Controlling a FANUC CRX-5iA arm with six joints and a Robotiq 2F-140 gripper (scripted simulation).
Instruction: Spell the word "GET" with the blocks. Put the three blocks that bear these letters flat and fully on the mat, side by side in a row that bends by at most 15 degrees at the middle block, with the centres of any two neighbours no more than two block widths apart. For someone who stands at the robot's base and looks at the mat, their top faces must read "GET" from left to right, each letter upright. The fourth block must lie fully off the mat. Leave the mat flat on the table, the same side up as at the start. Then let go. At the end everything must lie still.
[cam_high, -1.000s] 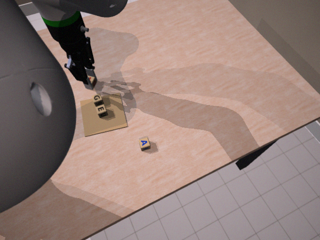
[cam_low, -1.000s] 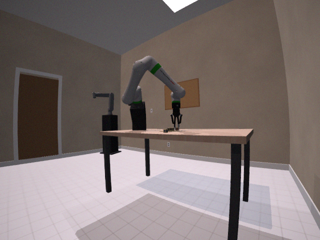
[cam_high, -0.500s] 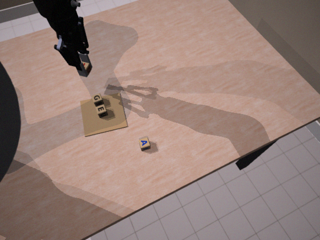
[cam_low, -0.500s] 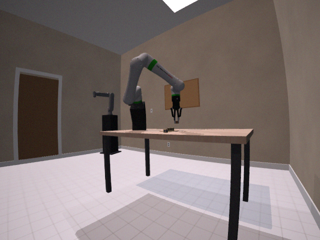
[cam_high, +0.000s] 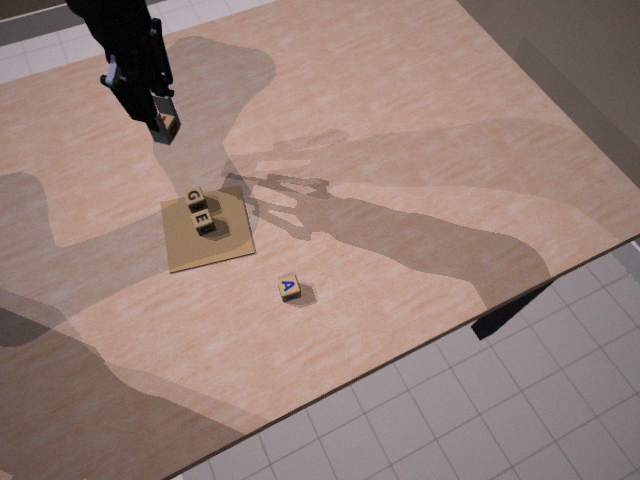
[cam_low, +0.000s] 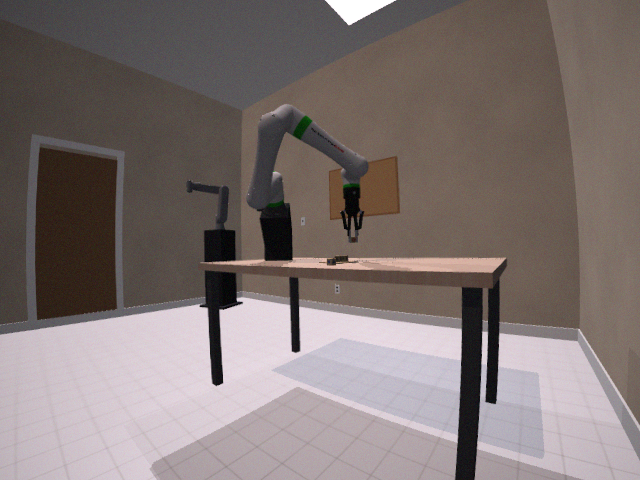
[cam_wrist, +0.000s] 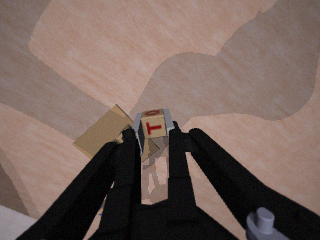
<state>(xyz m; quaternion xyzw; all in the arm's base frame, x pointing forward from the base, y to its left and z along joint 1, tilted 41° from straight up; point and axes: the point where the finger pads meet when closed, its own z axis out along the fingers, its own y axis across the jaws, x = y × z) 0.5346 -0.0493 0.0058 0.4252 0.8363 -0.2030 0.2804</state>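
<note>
Gripper: black two-finger gripper (cam_high: 164, 125) clamped on the tan wooden cube block with a red T (cam_wrist: 153, 127), held high above the table.
Mat: square tan mat (cam_high: 227, 242) flat on the wooden tabletop (cam_high: 413, 93), nearer the left edge.
On mat: G block (cam_high: 193, 196) touching E block (cam_high: 201, 220).
Off mat: blue A block (cam_high: 288, 285), toward the front edge.

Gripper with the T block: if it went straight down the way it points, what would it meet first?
Probably bare table, just beyond the mat's far edge; depth is unclear. The gripper holds the T block high above the table.
</note>
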